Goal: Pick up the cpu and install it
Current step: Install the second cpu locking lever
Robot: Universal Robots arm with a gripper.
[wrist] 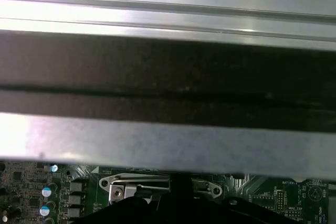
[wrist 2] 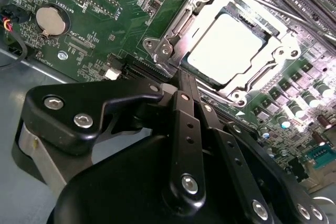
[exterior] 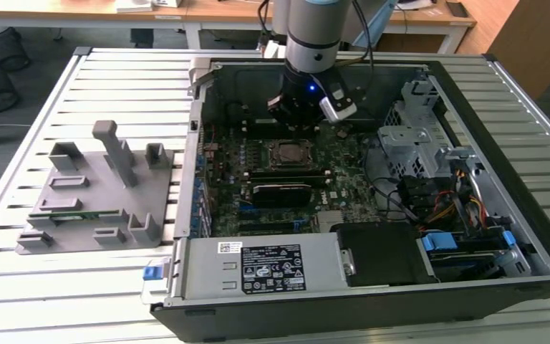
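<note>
The cpu [wrist 2: 227, 46], a flat square chip with a silvery-white top, lies inside the metal-framed socket [wrist 2: 173, 35] on the green motherboard [wrist 2: 105, 3]. In the exterior view the cpu [exterior: 288, 153] sits in the middle of the open computer case, and my gripper [exterior: 299, 127] hangs just beyond it, towards the case's far wall. In the second wrist view the gripper [wrist 2: 184, 85] has its black fingers pressed together, shut on nothing, with their tips beside the socket frame's edge. Part of the socket frame [wrist: 137, 188] shows in the first wrist view.
The case wall [wrist: 168, 77] stands close behind the gripper. A grey plastic fixture [exterior: 94, 190] holding a green circuit strip [exterior: 76, 213] rests on the slatted table [exterior: 112, 79]. Inside the case are a power supply [exterior: 256, 269], a drive cage [exterior: 418, 140] and cables [exterior: 447, 208].
</note>
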